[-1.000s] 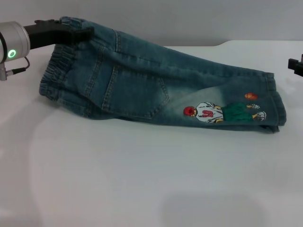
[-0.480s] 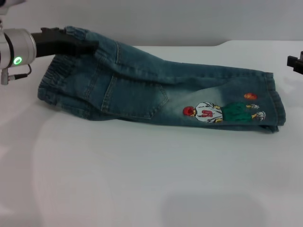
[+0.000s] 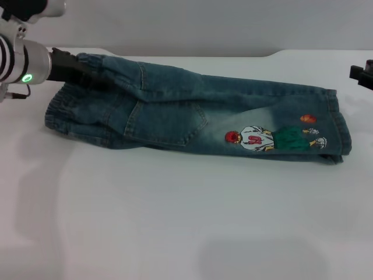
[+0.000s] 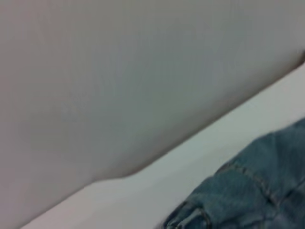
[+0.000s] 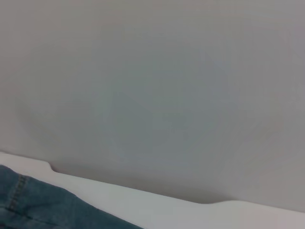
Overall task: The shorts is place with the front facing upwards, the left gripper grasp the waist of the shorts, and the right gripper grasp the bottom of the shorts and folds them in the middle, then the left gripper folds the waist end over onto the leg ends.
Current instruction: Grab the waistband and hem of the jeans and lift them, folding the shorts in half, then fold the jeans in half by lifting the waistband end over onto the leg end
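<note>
The blue denim shorts [image 3: 175, 111] lie folded lengthwise on the white table [image 3: 175, 221], with a back pocket and the cartoon print [image 3: 274, 139] facing up. The gathered waist [image 3: 64, 111] is at the left and the leg ends [image 3: 341, 125] at the right. My left gripper [image 3: 102, 81] reaches in from the upper left, its dark jaw shut on the far edge of the waist and holding it slightly raised. My right gripper [image 3: 364, 73] shows only as a dark piece at the right edge, apart from the hems. The left wrist view shows a denim corner [image 4: 257, 195], and the right wrist view shows a denim edge [image 5: 43, 205].
Bare white tabletop spreads in front of the shorts. A grey wall [image 3: 204, 23] rises behind the table's far edge, which has a stepped notch near the upper right.
My left gripper has come down with the waist edge, from well above the table to just over the cloth. The rest of the shorts and the right gripper stay put.
</note>
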`<state>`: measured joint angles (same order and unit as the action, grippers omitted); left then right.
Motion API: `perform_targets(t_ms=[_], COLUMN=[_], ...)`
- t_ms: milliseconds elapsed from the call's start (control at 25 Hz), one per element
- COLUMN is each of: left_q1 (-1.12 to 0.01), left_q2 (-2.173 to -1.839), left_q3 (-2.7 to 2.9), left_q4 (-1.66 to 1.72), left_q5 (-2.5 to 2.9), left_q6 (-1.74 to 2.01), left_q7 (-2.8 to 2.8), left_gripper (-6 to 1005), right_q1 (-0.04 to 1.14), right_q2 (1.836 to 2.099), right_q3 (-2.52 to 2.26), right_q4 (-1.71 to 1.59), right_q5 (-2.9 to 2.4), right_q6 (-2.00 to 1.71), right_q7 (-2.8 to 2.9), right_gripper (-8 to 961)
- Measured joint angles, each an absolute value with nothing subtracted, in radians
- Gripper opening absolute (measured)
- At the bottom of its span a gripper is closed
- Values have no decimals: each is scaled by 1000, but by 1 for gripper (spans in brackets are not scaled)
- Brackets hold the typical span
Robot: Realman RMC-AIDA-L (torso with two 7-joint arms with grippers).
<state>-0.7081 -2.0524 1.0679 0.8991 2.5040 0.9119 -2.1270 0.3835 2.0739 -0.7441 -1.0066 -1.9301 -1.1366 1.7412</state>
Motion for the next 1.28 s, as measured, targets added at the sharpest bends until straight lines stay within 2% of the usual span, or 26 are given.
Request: perform_targets(t_ms=[760, 1280], left_q1=[-826, -815], left_q2=[-2051, -2050], left_q3=[1072, 983], left_q4=[915, 938], left_q5=[2881, 2852], left_q6=[1042, 1003], left_q7=[-2207, -2190], left_gripper=[834, 833], right_q1=[358, 353], right_q2=[2076, 2076], right_q3=[-744, -733], right_q4=[-997, -979], right_q5=[-1849, -1840], right_q6=[-1172, -1174], right_q7=[1693, 1683], right_gripper=[417, 417])
